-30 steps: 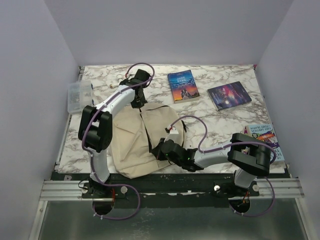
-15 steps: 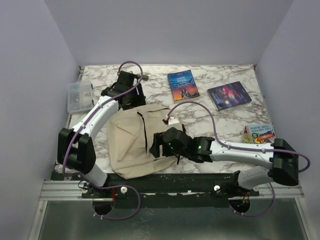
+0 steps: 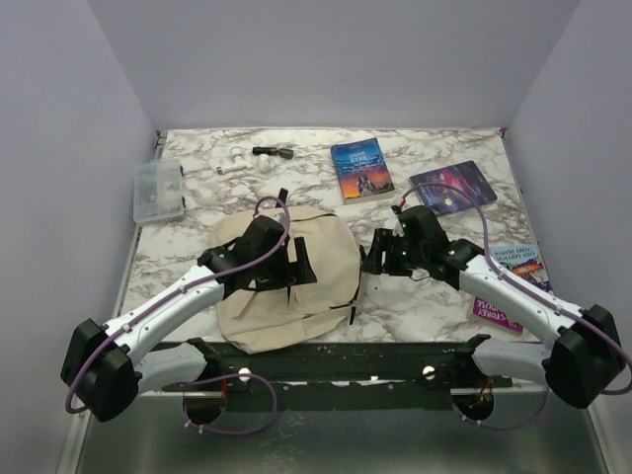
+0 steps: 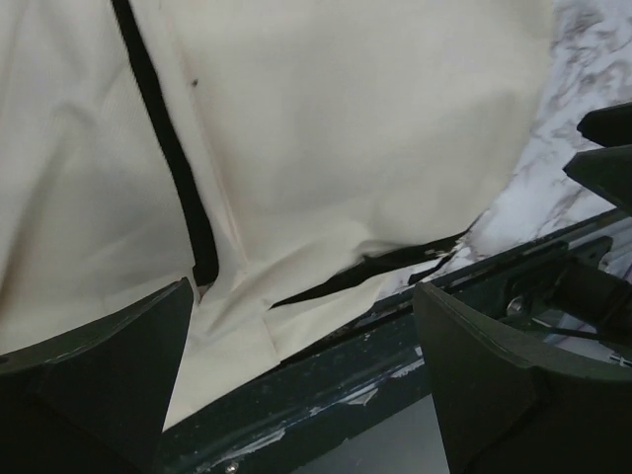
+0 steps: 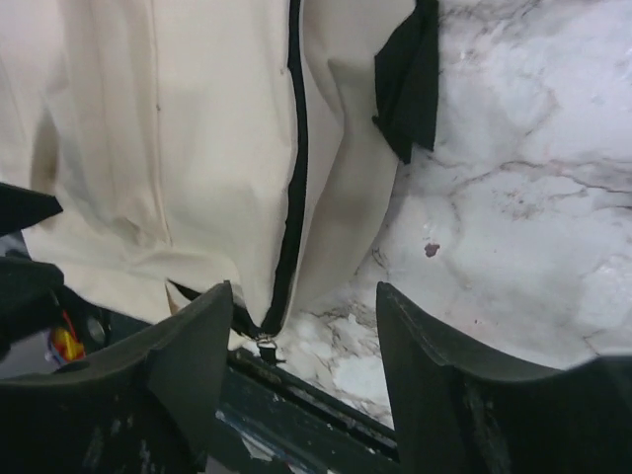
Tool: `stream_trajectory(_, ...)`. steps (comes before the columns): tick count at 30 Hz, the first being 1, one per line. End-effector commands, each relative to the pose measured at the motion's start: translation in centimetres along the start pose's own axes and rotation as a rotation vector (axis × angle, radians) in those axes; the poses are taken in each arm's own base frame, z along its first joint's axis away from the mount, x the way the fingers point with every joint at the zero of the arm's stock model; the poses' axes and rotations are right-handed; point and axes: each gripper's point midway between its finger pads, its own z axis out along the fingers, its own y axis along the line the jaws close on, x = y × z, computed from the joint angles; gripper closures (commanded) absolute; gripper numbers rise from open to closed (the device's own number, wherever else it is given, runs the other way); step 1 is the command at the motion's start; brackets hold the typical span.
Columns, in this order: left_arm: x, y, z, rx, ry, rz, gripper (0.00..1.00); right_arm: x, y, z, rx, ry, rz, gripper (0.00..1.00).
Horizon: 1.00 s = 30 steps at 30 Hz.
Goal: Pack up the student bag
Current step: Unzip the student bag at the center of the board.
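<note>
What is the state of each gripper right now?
Left gripper: open, holding nothing.
Right gripper: open, holding nothing.

I see a marble-patterned table point(image 3: 454, 148), plain lilac walls point(image 3: 336, 59) left, right and far, and a black rail point(image 3: 375, 357) along its near edge.

We see the student bag point(image 3: 331, 257) as soft, matt beige canvas, creased and loosely folded, with a dull black zipper point(image 5: 294, 148) and a black woven strap point(image 5: 405, 79). The tabletop point(image 3: 415, 301) beneath is smooth, marble-patterned, with a faint sheen. The blue book point(image 3: 361, 169) and the dark book point(image 3: 459, 183) have glossy paper covers. The small box point(image 3: 160, 191) is clear, shiny plastic. On the left gripper point(image 4: 303, 296) and right gripper point(image 5: 301, 288), the jaws look like dark matt plastic, lightly scuffed.
</note>
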Motion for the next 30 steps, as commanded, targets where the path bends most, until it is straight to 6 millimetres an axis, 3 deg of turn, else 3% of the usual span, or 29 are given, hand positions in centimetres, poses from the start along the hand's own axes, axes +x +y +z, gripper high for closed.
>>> stream_trajectory(1, 2.4, 0.7, 1.4, -0.025, 0.029, -0.089, 0.05, 2.5, 2.5, 1.0, -0.168, 0.198, -0.019, 0.39)
stream_trajectory(5, 3.4, 0.3, 1.8, 0.011, 0.057, -0.081, 0.04, 3.9, 1.6, 1.6, -0.158, 0.246, -0.046, 0.38)
stream_trajectory(10, 4.2, -2.2, 2.6, 0.064, 0.090, -0.016, 0.07, 6.1, 3.0, 1.6, -0.257, 0.327, -0.022, 0.38)
stream_trajectory(16, 5.0, -5.2, 3.9, 0.143, 0.094, 0.005, 0.19, 8.9, 2.4, 0.9, -0.212, 0.340, -0.063, 0.35)
stream_trajectory(23, 5.9, -2.7, 6.4, 0.036, 0.108, -0.025, 0.32, 12.5, 1.7, 1.8, -0.151, 0.342, -0.126, 0.39)
stream_trajectory(27, 6.7, -1.3, 7.3, -0.018, 0.127, -0.061, 0.35, 12.0, 2.5, 3.2, -0.124, 0.243, -0.147, 0.50)
stream_trajectory(30, 7.1, -0.5, 7.5, -0.047, 0.118, -0.098, 0.36, 11.1, 1.8, 4.0, 0.006, 0.096, -0.190, 0.50)
